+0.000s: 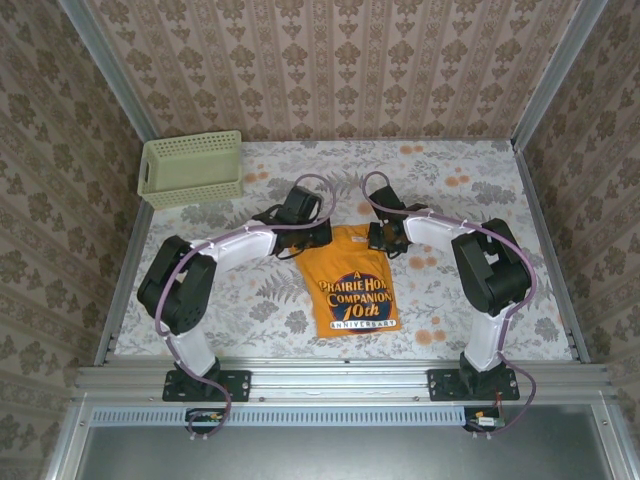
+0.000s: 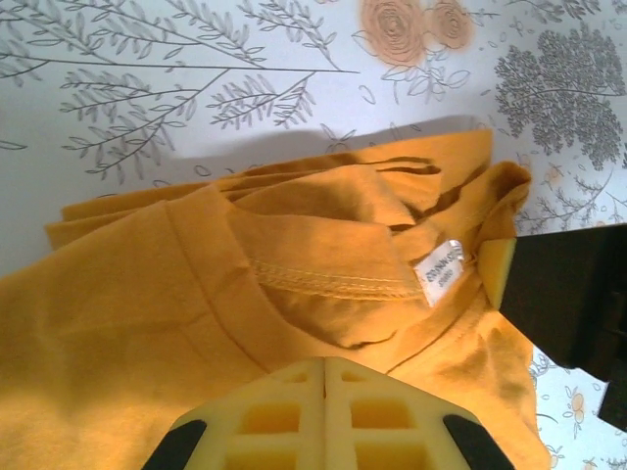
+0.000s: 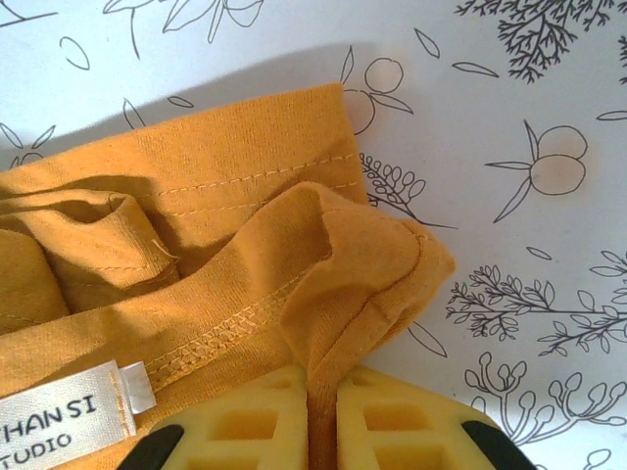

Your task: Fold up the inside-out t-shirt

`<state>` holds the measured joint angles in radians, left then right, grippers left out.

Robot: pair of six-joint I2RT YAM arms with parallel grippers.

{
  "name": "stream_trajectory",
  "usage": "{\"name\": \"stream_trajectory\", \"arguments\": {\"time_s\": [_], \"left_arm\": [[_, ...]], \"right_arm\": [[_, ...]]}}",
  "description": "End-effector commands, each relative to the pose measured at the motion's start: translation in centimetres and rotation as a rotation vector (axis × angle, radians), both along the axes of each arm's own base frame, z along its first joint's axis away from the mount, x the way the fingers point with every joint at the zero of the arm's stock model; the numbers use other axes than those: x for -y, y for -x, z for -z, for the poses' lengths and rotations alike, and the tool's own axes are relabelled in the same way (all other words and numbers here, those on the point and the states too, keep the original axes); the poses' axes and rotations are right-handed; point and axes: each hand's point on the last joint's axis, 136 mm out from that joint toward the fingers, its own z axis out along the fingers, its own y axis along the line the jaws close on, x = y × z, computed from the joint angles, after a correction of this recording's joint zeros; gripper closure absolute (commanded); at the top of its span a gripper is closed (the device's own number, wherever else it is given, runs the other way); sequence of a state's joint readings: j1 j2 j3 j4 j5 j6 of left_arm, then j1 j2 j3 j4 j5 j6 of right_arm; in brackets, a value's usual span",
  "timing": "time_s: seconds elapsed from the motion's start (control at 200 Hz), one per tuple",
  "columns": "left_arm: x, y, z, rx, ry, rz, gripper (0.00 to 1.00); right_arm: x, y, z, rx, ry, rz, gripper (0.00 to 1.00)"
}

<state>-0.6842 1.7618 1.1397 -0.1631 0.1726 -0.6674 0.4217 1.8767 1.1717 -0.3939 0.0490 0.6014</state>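
The t-shirt (image 1: 352,290) lies in the middle of the desk (image 1: 460,300), between my arms; its print reads "A PRAIRIE HOME COMPANION 10th ANNIVERSARY"; a white label (image 3: 61,419) shows "HAN SI" over "TUDIO"; my right end effector (image 3: 321,377) is clamped on a fold of its far edge; my left end effector (image 2: 325,367) is closed at the collar, though I cannot tell whether it pinches cloth; bare desk flanks the shirt; the green basket (image 1: 190,168) sits well apart, far left.

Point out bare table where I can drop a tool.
Free: far-right table beyond the right arm; the near patch between left arm and t-shirt. Crowded: the shirt's far end, where both arms meet; basket fills the far-left corner.
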Motion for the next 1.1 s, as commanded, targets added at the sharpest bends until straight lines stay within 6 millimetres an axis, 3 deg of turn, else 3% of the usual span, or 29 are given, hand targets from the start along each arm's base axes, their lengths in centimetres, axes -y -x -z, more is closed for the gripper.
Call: {"name": "stream_trajectory", "arguments": {"time_s": [0.0,0.025,0.075,0.11,0.255,0.35,0.49,0.73,0.845,0.94,1.035,1.095], "left_arm": [[-0.3,0.2,-1.4,0.030,-0.073,0.009,1.00],[-0.7,0.3,-1.3,0.022,-0.105,-0.002,0.94],[-1.9,0.4,-1.0,0.017,-0.163,-0.041,0.72],[-2.6,0.5,-0.8,0.012,-0.190,-0.063,0.63],[-4.7,0.7,0.8,-0.022,-0.269,-0.113,0.35],[-5.8,0.5,2.3,-0.069,-0.285,-0.150,0.32],[-6.4,0.1,4.3,-0.120,-0.284,-0.168,0.39],[-4.5,-0.1,5.6,-0.153,-0.213,-0.130,0.58],[-4.4,-0.2,5.8,-0.155,-0.215,-0.125,0.77],[-4.4,-0.3,5.3,-0.135,-0.207,-0.129,0.91],[-4.5,-0.3,4.1,-0.095,-0.188,-0.139,1.00],[-4.5,-0.4,3.0,-0.057,-0.162,-0.144,1.00]], "right_arm": [[0.2,-0.2,-1.7,0.027,0.019,-0.001,0.86],[0.2,-0.2,-1.8,0.029,0.020,0.000,0.86],[0.3,-0.2,-1.9,0.032,0.019,-0.001,0.86],[0.2,-0.2,-2.1,0.034,0.017,-0.002,0.86],[0.1,-0.1,-2.6,0.049,0.006,-0.001,0.87],[-0.3,0.2,-3.4,0.078,-0.010,-0.007,0.88],[-1.1,0.7,-4.8,0.116,-0.007,-0.029,0.88],[-1.5,0.9,-4.9,0.118,0.005,-0.039,0.89],[-1.8,1.0,-4.8,0.115,0.002,-0.045,0.89],[-1.9,1.0,-4.7,0.111,0.008,-0.054,0.89],[-1.7,1.0,-4.7,0.110,0.021,-0.055,0.90],[-1.6,1.0,-4.6,0.110,0.028,-0.057,0.90]]}}
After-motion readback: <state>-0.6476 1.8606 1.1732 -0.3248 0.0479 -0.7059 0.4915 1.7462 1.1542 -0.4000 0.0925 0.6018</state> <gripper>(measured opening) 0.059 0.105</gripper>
